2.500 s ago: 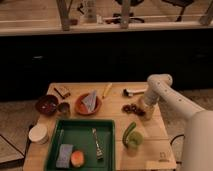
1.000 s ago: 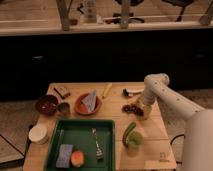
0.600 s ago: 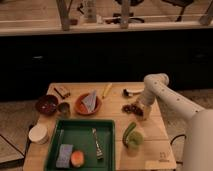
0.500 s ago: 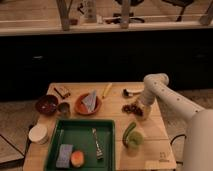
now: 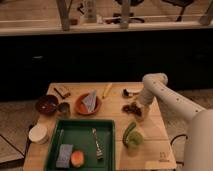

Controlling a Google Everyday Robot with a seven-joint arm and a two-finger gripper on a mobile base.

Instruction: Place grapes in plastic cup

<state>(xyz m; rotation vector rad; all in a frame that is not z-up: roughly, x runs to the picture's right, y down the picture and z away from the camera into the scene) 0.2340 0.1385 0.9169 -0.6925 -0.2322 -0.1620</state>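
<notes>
The grapes (image 5: pixel 130 107), a small dark red-purple cluster, lie on the wooden table (image 5: pixel 115 90) right of centre. My gripper (image 5: pixel 139 111) points down at the right side of the cluster, touching or just beside it; my white arm (image 5: pixel 170 97) reaches in from the right. A small dark cup (image 5: pixel 64 108) stands left of centre, between a dark red bowl (image 5: pixel 46 104) and an orange plate (image 5: pixel 88 103). A white cup or lid (image 5: pixel 38 134) sits at the front left.
A green tray (image 5: pixel 82 131) at the front holds a fork (image 5: pixel 96 144), a blue sponge (image 5: pixel 63 154) and an orange-red fruit (image 5: pixel 77 158). A green object (image 5: pixel 131 137) sits in front of the grapes. A banana (image 5: pixel 107 90) and a snack bar (image 5: pixel 62 91) lie at the back.
My arm has shifted slightly to the left and moved the gripper closer to the grapes. Nothing else on the table has moved.
</notes>
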